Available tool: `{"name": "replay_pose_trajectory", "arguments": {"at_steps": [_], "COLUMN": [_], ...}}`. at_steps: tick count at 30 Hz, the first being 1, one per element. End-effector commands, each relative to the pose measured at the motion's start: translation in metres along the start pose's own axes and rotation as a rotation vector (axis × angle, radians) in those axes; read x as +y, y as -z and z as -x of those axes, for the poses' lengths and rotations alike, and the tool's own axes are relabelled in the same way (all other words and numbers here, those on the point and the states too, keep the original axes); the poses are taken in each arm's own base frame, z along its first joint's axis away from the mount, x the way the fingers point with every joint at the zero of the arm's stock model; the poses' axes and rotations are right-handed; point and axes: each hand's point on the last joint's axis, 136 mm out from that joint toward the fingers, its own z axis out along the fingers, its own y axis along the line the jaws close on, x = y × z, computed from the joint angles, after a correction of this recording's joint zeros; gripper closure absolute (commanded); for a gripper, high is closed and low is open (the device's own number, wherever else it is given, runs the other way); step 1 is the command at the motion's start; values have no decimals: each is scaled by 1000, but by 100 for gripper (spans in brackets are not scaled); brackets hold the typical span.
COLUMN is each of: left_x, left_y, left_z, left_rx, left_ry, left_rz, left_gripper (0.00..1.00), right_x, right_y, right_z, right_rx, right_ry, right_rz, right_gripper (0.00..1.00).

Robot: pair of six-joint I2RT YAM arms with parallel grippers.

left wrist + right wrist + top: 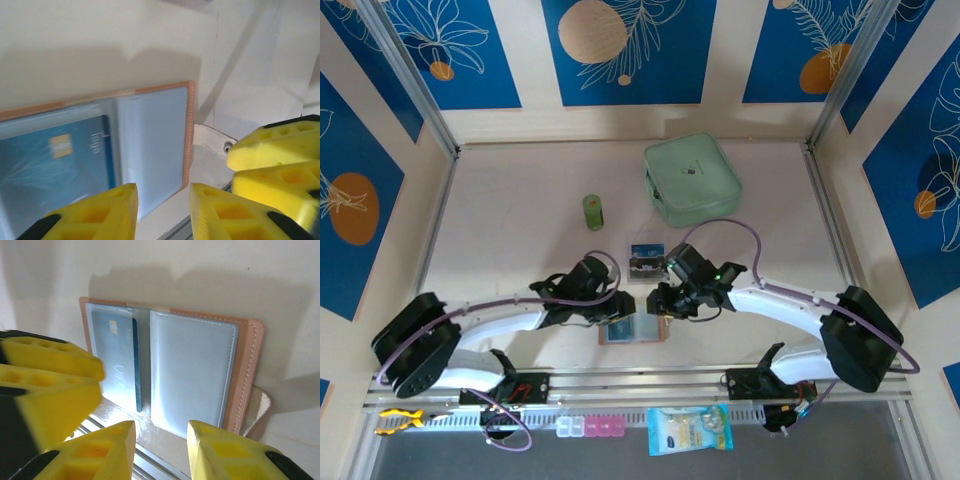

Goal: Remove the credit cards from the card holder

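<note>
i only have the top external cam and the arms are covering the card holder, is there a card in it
Observer: yes, the right wrist view shows one blue card with a gold chip, tucked in a slot of the open card holder.
Operator: other side?
Observer: the pocket beside it looks empty.
Operator: either gripper holding anything
Observer: no, the left gripper and right gripper both have their jaws apart at the holder's edge, nothing pinched.

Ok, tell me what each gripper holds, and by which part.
Nothing is held. The left gripper and right gripper hover, jaws apart, above the card holder; the blue card sits in its sleeve.
</note>
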Motion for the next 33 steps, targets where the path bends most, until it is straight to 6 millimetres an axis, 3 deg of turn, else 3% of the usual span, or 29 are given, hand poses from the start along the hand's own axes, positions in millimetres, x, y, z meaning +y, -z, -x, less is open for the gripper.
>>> {"name": "replay_pose_trajectory", "arguments": {"at_steps": [1,9,16,33], "left_x": [27,57,61,69], "left_y": [12,22,16,7], "left_z": [-2,-8,-8,-12], "left_rx": [-27,-45,-28,10], "left_ry": [25,74,81,97], "left_rz": [67,91,77,107], "left_gripper": [73,83,85,88], "right_x": [22,35,43,39], "right_y": [-6,-34,-46,-63], "right_z": [2,0,-1,-2], "right_rx": [22,75,98,134], "right_ry": [34,50,62,56], "right_rz": [42,41,36,17], "right_gripper": [68,75,76,80]}}
